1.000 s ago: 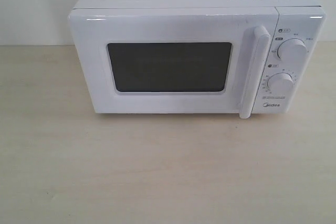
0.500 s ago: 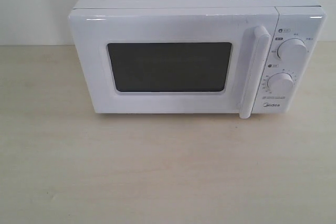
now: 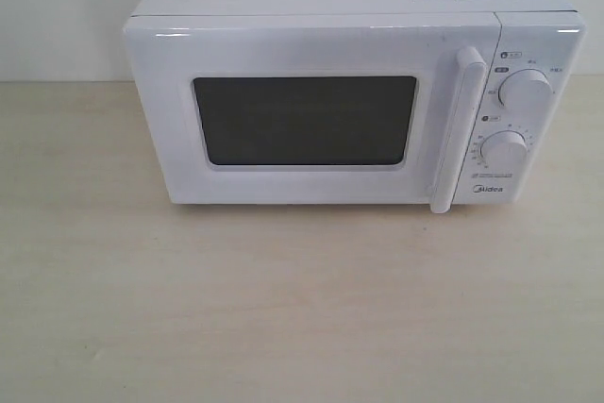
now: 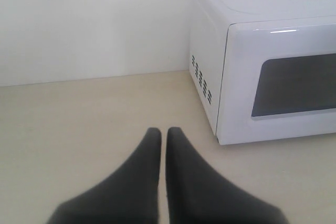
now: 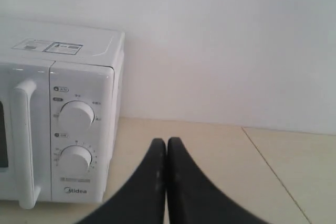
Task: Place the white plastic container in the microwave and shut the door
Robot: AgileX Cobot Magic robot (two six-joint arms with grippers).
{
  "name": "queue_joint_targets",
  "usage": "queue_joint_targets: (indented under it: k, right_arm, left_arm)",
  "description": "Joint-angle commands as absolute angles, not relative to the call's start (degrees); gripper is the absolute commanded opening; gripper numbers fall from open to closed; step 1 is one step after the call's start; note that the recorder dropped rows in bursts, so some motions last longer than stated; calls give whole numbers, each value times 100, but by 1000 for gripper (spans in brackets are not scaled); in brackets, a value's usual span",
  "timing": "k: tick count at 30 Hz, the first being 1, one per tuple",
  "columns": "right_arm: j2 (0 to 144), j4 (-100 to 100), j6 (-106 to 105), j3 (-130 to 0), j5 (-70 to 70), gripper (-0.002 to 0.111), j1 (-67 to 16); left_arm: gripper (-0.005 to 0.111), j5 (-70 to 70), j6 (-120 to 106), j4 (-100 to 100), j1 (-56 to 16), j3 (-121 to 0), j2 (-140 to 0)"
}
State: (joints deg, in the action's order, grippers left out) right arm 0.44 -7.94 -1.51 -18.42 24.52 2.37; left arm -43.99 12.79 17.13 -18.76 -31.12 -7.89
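Note:
The white Midea microwave (image 3: 349, 92) stands at the back of the table. Its door (image 3: 302, 120) with the dark mesh window is shut, and the vertical white bar handle (image 3: 455, 129) runs beside the two round knobs (image 3: 525, 90). The white plastic container is out of view in every frame. Neither gripper shows in the exterior view. My left gripper (image 4: 163, 132) is shut and empty, over the table to the left of the microwave (image 4: 268, 72). My right gripper (image 5: 166, 141) is shut and empty, over the table to the right of the microwave (image 5: 58, 114).
A pale wooden tabletop (image 3: 302, 309) stretches in front of the microwave. A white wall (image 5: 226, 40) stands behind it. A thin seam (image 5: 273, 169) crosses the tabletop to the right of the right gripper. Vent slots (image 4: 201, 80) mark the microwave's left side.

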Motion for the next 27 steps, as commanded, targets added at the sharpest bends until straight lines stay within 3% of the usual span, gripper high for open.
queue_joint_targets:
  k: [1, 7, 17, 27]
  right_arm:
    - [0, -751, 122, -964, 1689, 0, 279]
    - [0, -692, 314, 0, 1098, 0, 279]
    - [0, -635, 112, 0, 1977, 0, 279]
    - [0, -635, 100, 0, 1986, 0, 279]
  left_arm:
    - [4, -4317, 1328, 1734, -1902, -3092, -772]
    - [4, -4317, 1328, 1734, -1902, -3092, -772]
    - [4, -4317, 1328, 1734, -1902, -3092, -772]
    - [4, -4317, 1328, 1734, -1902, -3092, -772]
